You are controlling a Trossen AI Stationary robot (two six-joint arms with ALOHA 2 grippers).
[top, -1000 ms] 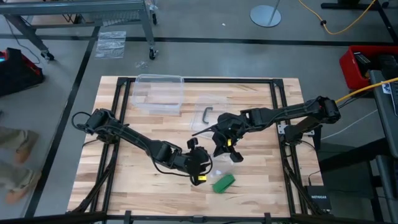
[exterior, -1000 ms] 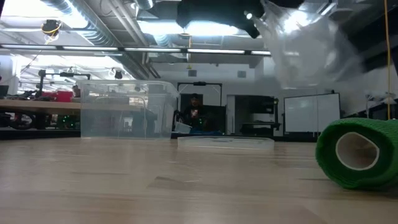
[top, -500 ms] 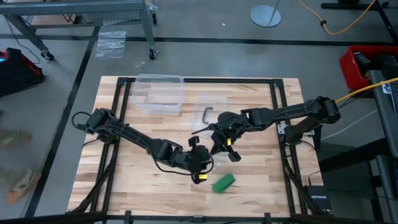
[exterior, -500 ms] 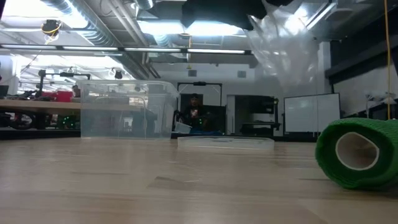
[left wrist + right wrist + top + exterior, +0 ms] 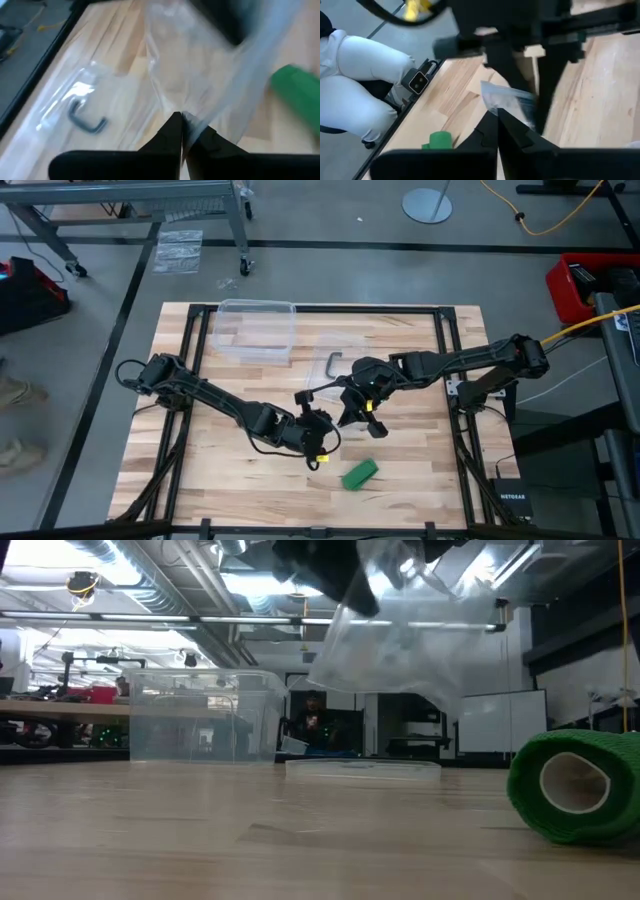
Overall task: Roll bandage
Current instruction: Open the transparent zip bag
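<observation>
The bandage is a small bright green roll lying on its side on the wooden table near the front edge; no gripper touches it. It also shows as the green roll in the low view. Above the table a clear plastic bag hangs between my two grippers. My left gripper is shut on one part of it, and my right gripper, just to its far right, is shut on another. My left gripper pinches an edge of the clear bag between its two fingertips, coming at it slanting downward. The film spreads away from the fingers, clear of the table. My right gripper pinches another edge of the bag between its fingertips, also slanting downward. The bag hangs lifted clear between the two holds.
A clear plastic box stands at the table's far left. A dark bent metal piece lies on clear film behind the grippers. A person in white clothing is beside the table's front edge. Bare wood lies left of the roll.
My left gripper has moved a little toward the far edge, up to the bag, and taken hold of it. The bag, which hung bunched from my right gripper, is now spread out sideways between the two grippers. The green roll has stayed put.
</observation>
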